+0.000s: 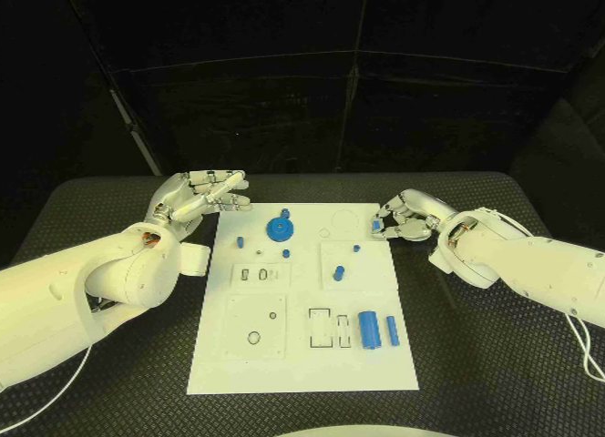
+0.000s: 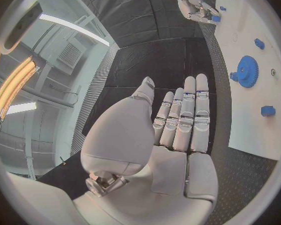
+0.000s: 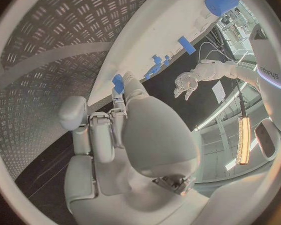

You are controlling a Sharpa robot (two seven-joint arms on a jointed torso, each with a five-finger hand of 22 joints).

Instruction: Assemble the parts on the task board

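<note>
A: Left hand (image 1: 201,196)?
B: Upper left of the head view, just off the task board's (image 1: 302,364) top-left corner, over the black table (image 1: 513,364). Palm sideways, fingers straight and slightly apart, nothing in it. In the left wrist view the hand (image 2: 178,120) was flat, fingers side by side, released.

A: Left arm?
B: Came in from the lower left edge, forearm angled up toward the board's corner.

A: Right hand (image 1: 405,218)?
B: Right of centre in the head view, at the board's upper right edge. Fingers curled in, pinching a small blue part (image 1: 379,225) at the fingertips. The right wrist view showed the fingers (image 3: 118,102) bent around the blue piece (image 3: 117,83) near the board edge. The left wrist view also caught that hand (image 2: 193,2) at the top of the frame with blue at its tips.

A: Right arm?
B: Entered from the right edge, forearm slanting up-left to the board.

A: Other parts?
B: Blue gear (image 1: 281,226) sat top centre of the board. Small blue peg (image 1: 240,242) just left below it. Blue piece (image 1: 340,271) mid-board. Blue cylinder (image 1: 370,329) and a thinner blue bar (image 1: 392,330) lay side by side at lower right of the board.

A: Contact with the board?
B: Couldn't tell whether the pinched part touched it.
</note>
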